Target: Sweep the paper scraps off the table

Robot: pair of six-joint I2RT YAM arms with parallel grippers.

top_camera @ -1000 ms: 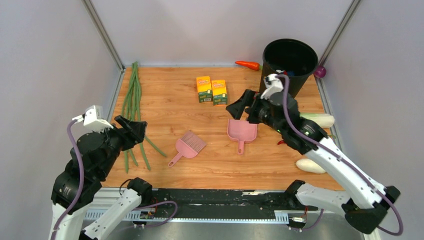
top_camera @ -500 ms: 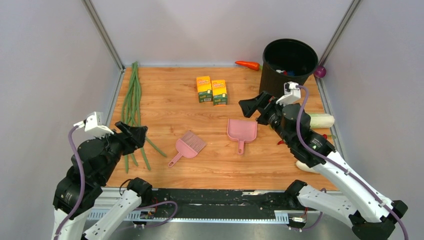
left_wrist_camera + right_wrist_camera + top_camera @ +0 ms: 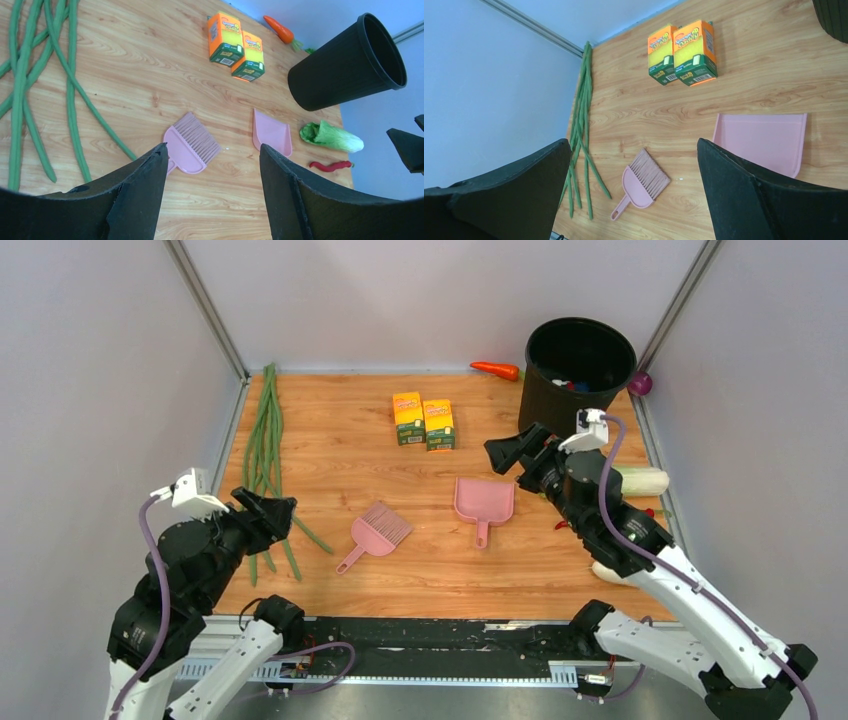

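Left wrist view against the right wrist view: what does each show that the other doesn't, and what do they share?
Only the left wrist view shows the carrot, the lettuce, the red chili and the black bin whole. Only the right wrist view shows the wall beside the green beans; of the bin it catches a sliver. Both show the table, the green beans, two orange boxes, the pink brush and the pink dustpan, framed by the open left end effector or the open right end effector.
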